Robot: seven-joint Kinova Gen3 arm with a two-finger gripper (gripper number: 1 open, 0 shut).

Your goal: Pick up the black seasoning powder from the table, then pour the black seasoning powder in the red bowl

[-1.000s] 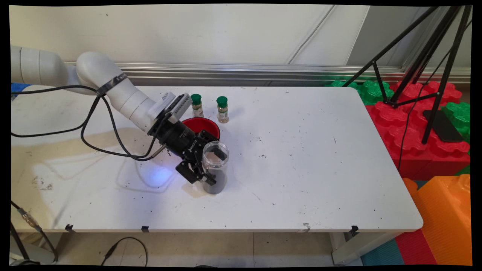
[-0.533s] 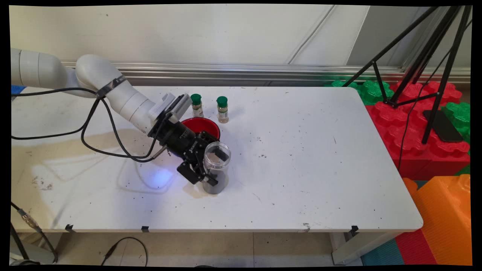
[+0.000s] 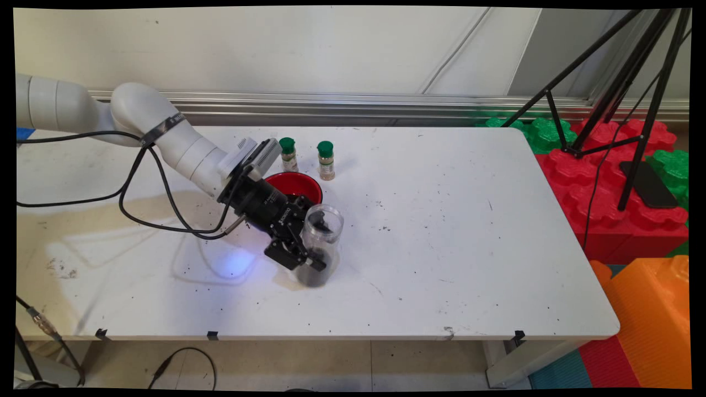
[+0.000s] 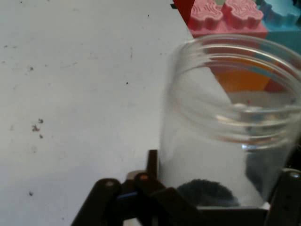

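Your clear jar [image 3: 320, 242] sits clamped in the tool [image 3: 306, 242], its open mouth tipped up and away from the red bowl [image 3: 300, 184], so its long axis leans off upright toward the worktop's right end. The dark stuff inside has settled at the jar's bottom, which rests on or just above the worktop [image 3: 441, 231]; you cannot tell from these views whether it touches. The tool has closed on the jar's lower half from the bowl side, one finger in front and one seen through the glass behind, so the jar lies straight ahead of the tool, between its fingers. In the hand view the jar [image 4: 230, 127] fills the right of the picture, rim uppermost, with the fingers [image 4: 150, 169] pressed to its wall. The bowl is just behind the tool, nearly touching its black body. Beyond the bowl, toward the wall, stand two green-capped shakers [image 3: 288, 154] [image 3: 326, 160], well clear of the jar
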